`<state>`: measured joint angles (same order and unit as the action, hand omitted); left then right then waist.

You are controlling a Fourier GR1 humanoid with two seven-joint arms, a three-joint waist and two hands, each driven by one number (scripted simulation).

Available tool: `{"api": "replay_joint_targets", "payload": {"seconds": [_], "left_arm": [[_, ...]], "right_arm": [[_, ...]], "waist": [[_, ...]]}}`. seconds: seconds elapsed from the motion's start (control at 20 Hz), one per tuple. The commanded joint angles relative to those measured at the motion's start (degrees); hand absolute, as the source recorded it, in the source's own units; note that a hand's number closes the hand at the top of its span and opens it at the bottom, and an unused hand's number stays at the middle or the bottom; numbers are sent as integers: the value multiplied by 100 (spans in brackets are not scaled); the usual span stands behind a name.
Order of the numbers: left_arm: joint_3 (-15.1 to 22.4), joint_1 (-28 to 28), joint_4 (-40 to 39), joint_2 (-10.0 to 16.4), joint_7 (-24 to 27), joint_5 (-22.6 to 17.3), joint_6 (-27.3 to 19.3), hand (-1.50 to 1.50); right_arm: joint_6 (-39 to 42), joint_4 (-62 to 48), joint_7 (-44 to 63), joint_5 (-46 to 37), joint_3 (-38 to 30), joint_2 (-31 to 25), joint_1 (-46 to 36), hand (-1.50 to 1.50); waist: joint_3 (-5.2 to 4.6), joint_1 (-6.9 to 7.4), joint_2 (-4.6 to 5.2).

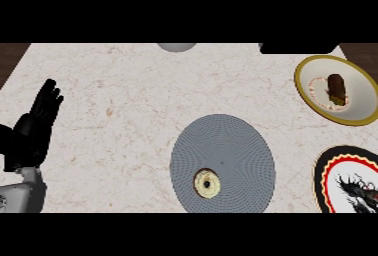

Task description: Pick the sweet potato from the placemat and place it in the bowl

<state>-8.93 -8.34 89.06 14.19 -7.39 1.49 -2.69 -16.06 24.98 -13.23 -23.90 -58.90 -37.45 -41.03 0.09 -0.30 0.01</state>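
Sweet potato [337,90] lies inside the yellow-rimmed bowl [359,84] at the counter's [125,90] far right, well apart from the grey placemat [229,145] (a pale ring [207,183] sits there). Left hand [33,129] rests at the left edge, fingers straight, close together.
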Motion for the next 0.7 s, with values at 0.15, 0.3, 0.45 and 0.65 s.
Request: {"api": "replay_joint_targets", "payload": {"seconds": [0.15, 0.3, 0.45, 0.65], "left_arm": [[-148, -9, -5, 163, -139, -47, 119, 0], [-100, -335, -395, 50, -96, 126, -74, 0], [-138, -2, -146, 108, 8, 41, 106, 0], [-201, 227, 35, 100, 95, -108, 266, 0]], "right_arm": [[1227, 778, -272, 900, -315, 85, 1402, -150], [2013, 1127, -113, 1358, -438, 66, 1684, -150], [2455, 1616, -365, 1752, -521, 198, 2216, -150], [2797, 2728, 96, 2274, -552, 519, 2712, -150]], "waist": [[-16, -119, -46], [-18, -139, -32], [-15, -67, -25], [-17, -35, -25]]}}
